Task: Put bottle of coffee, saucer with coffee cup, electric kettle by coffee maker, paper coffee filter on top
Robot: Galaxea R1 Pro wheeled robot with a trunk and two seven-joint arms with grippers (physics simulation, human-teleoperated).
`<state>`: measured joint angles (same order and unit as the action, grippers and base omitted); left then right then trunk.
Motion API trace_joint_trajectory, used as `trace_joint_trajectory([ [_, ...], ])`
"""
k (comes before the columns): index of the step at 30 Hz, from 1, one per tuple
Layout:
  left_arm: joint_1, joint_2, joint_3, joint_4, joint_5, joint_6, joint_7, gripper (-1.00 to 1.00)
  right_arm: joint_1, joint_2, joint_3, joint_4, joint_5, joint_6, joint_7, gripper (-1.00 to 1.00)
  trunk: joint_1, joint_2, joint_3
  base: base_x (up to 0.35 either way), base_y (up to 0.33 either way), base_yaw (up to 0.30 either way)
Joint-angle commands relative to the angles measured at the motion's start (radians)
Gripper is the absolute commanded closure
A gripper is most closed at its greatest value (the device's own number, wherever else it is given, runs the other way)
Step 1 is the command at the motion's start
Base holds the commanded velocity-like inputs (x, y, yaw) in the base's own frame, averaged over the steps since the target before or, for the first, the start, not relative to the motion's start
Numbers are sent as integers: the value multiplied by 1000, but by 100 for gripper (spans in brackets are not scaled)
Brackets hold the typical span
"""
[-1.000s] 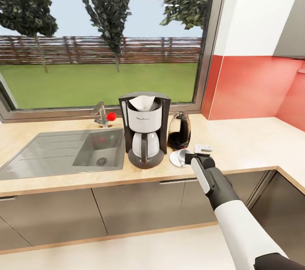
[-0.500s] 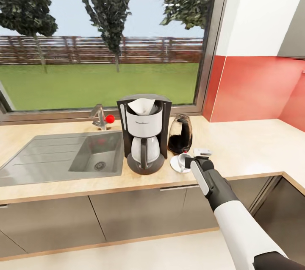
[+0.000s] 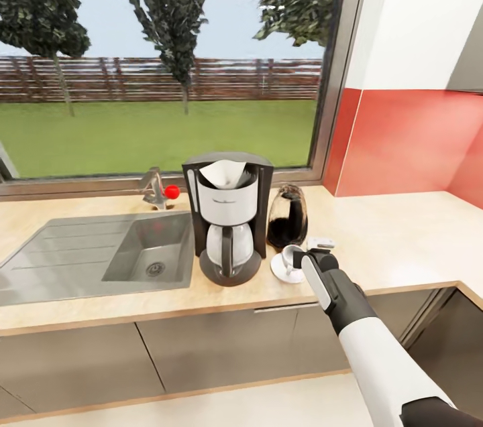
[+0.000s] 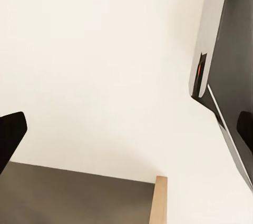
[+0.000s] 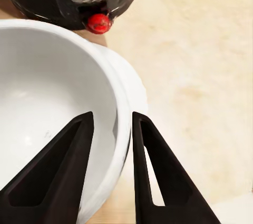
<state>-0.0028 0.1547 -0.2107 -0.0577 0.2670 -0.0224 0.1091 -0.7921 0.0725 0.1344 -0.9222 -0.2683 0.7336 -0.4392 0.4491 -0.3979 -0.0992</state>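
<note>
Right arm (image 3: 362, 326) reads clean: glossy white shell on the forearm, then a dark charcoal wrist section with a pale grey strip running along it. Black gripper housing at the tip. Up close, the right gripper (image 5: 110, 129) shows two slim, matte-black, wedge-shaped fingers (image 5: 153, 166), plain, no markings visible.

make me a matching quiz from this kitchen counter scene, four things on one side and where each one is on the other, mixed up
Things:
1. white paper cone filter
2. small white cup with loop handle
3. rounded smoky see-through kettle
4. steel sink

Places:
A. set into the beige wood-grain countertop, on the far side of the tall grey drip coffee maker from the kettle
B. on the flat round white saucer
C. in the coffee maker's top
D. directly behind the cup, beside the coffee maker

Pairs: 1-C, 2-B, 3-D, 4-A
</note>
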Motion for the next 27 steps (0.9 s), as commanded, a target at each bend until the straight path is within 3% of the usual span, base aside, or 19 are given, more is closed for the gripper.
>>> trace_joint_trajectory([
  [1, 0, 0, -9, -1, 9, -2, 3, -100, -1, 0, 2, 0, -11, 2, -9, 100, 1, -2, -2, 114, 0, 0],
  [27, 0, 1, -9, -1, 9, -3, 3, -100, -1, -4, 2, 6, -11, 1, -10, 100, 1, -2, -2, 7, 0, 0],
])
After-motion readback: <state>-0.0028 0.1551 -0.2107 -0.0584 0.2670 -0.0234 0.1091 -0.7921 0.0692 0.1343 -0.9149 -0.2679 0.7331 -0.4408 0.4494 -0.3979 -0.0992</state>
